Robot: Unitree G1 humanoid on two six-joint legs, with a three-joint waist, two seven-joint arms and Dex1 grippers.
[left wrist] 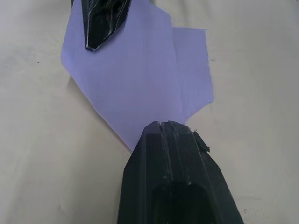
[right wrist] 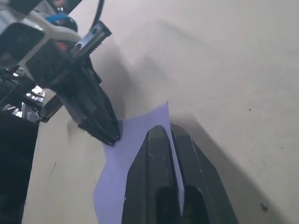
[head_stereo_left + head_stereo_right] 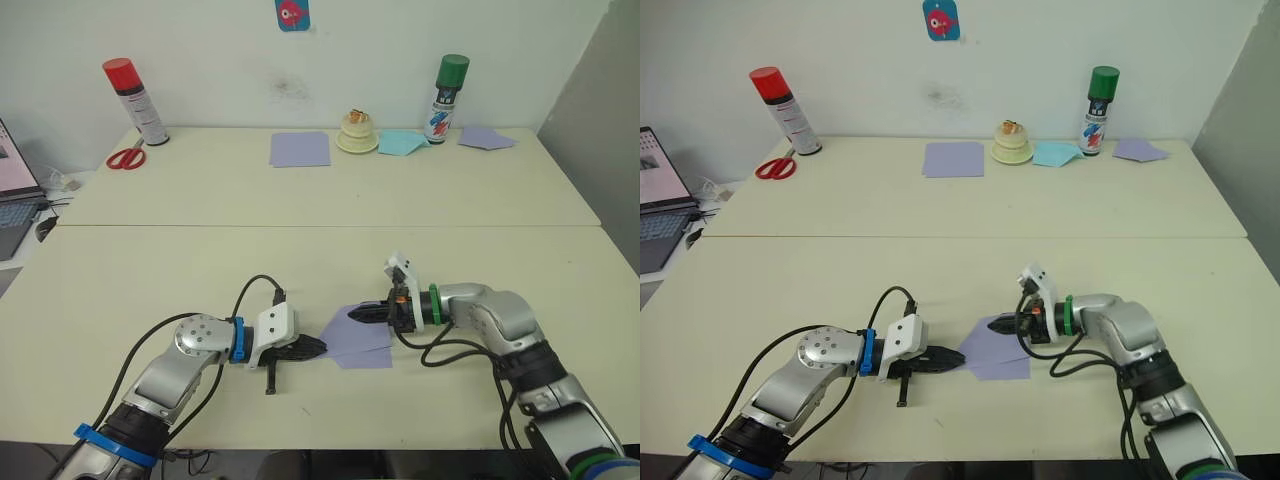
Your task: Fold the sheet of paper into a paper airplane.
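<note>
The sheet of paper [image 3: 358, 340] is lavender and lies partly folded on the near table, with a pointed end toward my left arm and a flap folded over. My left gripper [image 3: 318, 347] is shut, and its tip touches that pointed end [image 1: 154, 112]. My right gripper [image 3: 356, 314] is also shut, lying low on the sheet's far edge opposite the left one. In the right wrist view, lavender shows along the thin seam between its fingers [image 2: 154, 154]. The two tips are about a hand's width apart.
Along the back wall stand a red-capped spray can [image 3: 135, 100], red scissors [image 3: 125, 157], a flat lavender sheet [image 3: 299, 149], a cream stacked object [image 3: 357, 132], a pale blue paper piece [image 3: 403, 143], a green-capped can [image 3: 447, 98] and another lavender piece [image 3: 486, 138]. A laptop [image 3: 12, 190] sits far left.
</note>
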